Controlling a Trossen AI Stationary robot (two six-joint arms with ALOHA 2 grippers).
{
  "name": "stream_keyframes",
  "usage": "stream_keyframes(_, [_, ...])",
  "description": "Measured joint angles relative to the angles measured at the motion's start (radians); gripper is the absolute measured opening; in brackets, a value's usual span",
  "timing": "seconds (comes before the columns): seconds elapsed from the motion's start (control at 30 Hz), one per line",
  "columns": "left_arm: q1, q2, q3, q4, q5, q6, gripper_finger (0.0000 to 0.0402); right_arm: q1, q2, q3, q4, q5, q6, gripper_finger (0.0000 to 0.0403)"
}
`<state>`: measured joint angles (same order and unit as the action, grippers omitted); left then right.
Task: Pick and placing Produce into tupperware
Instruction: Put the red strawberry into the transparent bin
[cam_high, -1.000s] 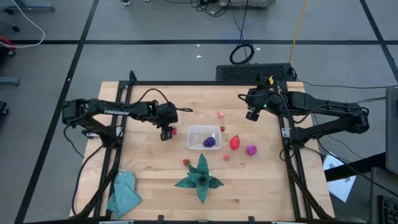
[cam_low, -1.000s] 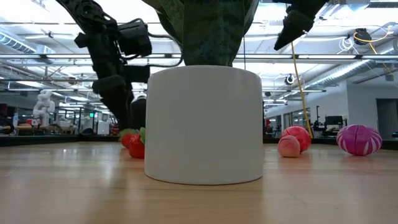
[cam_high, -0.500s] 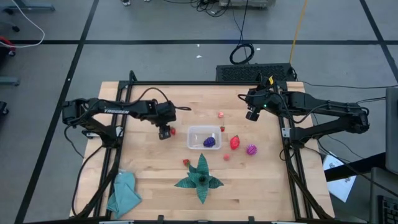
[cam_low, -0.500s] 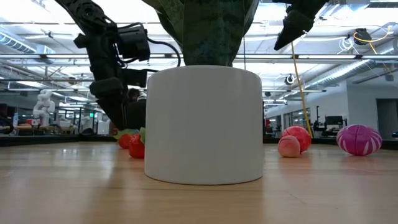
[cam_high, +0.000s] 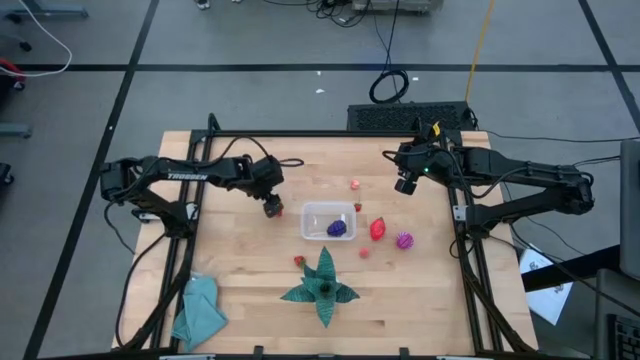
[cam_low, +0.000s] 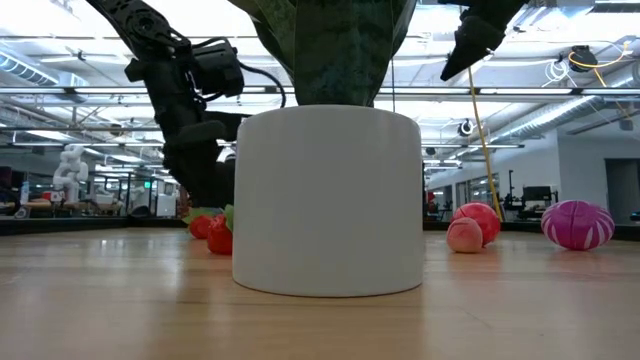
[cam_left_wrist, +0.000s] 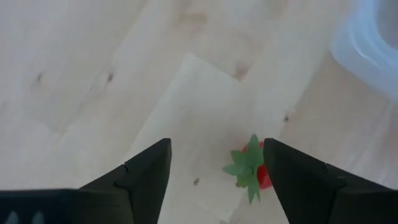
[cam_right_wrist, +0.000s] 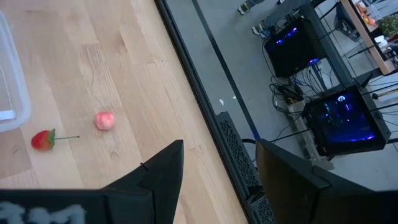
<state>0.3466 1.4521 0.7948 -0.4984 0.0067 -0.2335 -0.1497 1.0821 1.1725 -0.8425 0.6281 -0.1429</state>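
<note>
**Ann:** Red strawberry (cam_high: 279, 211) from above, sitting just left of the tupperware (cam_high: 329, 220); the left gripper (cam_high: 272, 205) hovers right over it.

**Ben:** Low down, it shows to the left of the white pot (cam_low: 330, 200).

**Ann:** On the left wrist, the jaws are spread with nothing between them, and the berry lies toward one finger (cam_left_wrist: 298, 180). Closing off-centre could flick it away.

**Ben:** The right gripper (cam_right_wrist: 217, 177) waits at the far right, parted and empty.

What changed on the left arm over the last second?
The left pincer shifted slightly toward the table's far edge and its jaws spread; they now stand open around the red strawberry on the table, beside the tupperware. Nothing is gripped. The right pincer hangs where it was, and the other fruits, the purple one in the tupperware included, lie as before.
</note>
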Motion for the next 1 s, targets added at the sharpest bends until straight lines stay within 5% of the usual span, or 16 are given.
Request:
stream_keyframes(0.4, [-0.104, 0.000, 0.000, -0.005, -0.086, -0.461, 0.0244, 0.000, 0.000, 0.000, -0.009, 0.000, -0.003, 0.0192])
stream_keyframes(1.0, [-0.238, 0.001, 0.000, -0.023, -0.185, -0.895, 0.0232, 0.000, 0.000, 0.000, -0.031, 0.000, -0.056, 0.0192])
